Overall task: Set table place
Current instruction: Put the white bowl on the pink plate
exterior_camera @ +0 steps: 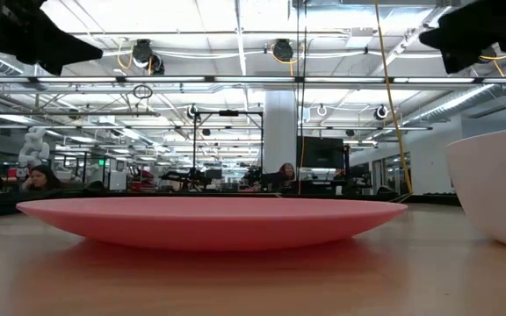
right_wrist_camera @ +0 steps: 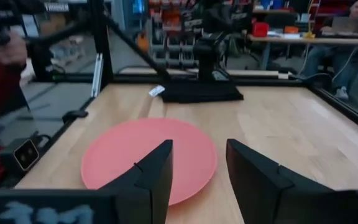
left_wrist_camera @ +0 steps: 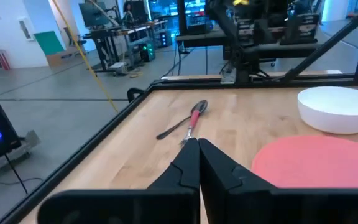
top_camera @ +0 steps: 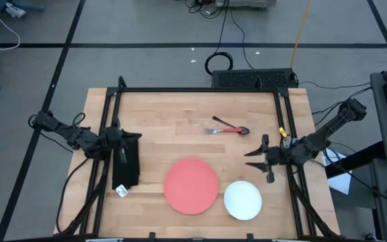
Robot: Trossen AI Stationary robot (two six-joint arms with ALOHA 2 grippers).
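A pink plate (top_camera: 191,185) lies flat on the wooden table (top_camera: 180,111) near its front edge. A white bowl (top_camera: 242,200) stands right of it. They also show in the low view as the plate (exterior_camera: 209,219) and the bowl (exterior_camera: 499,189). Two utensils, one red-handled (top_camera: 228,128), lie crossed farther back, seen too in the left wrist view (left_wrist_camera: 194,115). A black cloth (top_camera: 127,165) with a white tag lies flat at the table's left. My left gripper (left_wrist_camera: 197,149) is shut and empty above that cloth (top_camera: 137,138). My right gripper (top_camera: 248,159) is open and empty, right of the plate, pointing toward it (right_wrist_camera: 197,162).
Black frame rails (top_camera: 200,89) run along the table's far, left and right sides. A black box (top_camera: 254,78) and cables lie on the floor beyond the far edge. Bare wood lies between the cloth and the utensils. People sit at desks in the room behind.
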